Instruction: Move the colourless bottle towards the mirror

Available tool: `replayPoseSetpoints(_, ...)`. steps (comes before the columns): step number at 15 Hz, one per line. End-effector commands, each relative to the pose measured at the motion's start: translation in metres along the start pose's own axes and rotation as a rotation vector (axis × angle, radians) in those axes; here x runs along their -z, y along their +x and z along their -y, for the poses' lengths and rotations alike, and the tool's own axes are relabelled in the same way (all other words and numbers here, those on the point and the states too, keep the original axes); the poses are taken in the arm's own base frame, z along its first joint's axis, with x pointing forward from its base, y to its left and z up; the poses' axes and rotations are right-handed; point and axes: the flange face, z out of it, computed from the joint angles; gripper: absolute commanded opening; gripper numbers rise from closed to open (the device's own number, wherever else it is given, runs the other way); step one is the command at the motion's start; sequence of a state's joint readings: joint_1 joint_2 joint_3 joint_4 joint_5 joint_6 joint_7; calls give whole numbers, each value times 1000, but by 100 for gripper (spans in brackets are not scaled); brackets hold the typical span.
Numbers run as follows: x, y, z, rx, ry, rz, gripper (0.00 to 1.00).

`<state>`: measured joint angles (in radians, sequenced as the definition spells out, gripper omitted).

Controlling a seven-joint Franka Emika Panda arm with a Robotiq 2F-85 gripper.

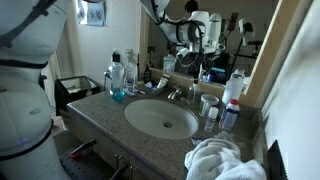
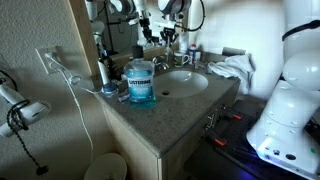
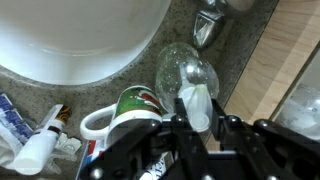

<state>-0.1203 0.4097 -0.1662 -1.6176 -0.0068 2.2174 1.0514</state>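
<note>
In the wrist view the colourless bottle (image 3: 183, 72) stood on the speckled counter (image 3: 232, 78) straight ahead of the pincer (image 3: 198, 122). Its long axis was upright, so the camera looked down its thin neck onto the rounded body. The pale top sat between the two fingers, which stood narrow and close on either side of it — whether they actually pressed on it I could not tell. A band of light wood (image 3: 285, 60), seemingly the frame of the mirror (image 1: 250, 30), ran just beyond the bottle on the side away from the sink (image 3: 80, 40). The coming move would likely be to let go of the bottle where it stood. A green-and-white mug (image 3: 135, 105) stood just beside the bottle — its contents hidden. The bottle itself showed no liquid that I could make out.
</note>
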Motion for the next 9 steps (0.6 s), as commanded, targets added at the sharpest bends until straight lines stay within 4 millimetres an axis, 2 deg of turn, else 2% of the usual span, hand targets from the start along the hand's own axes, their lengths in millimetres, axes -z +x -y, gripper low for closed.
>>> replayPoseSetpoints(1,-2,3,12,-9,6,-14,7)
replayPoseSetpoints(7,-8,14,14,-20,-4,-29,7)
replayPoseSetpoints(8,-8,16,14,-24,-4,-33,17)
replayPoseSetpoints(9,-8,16,14,-23,-4,-38,52)
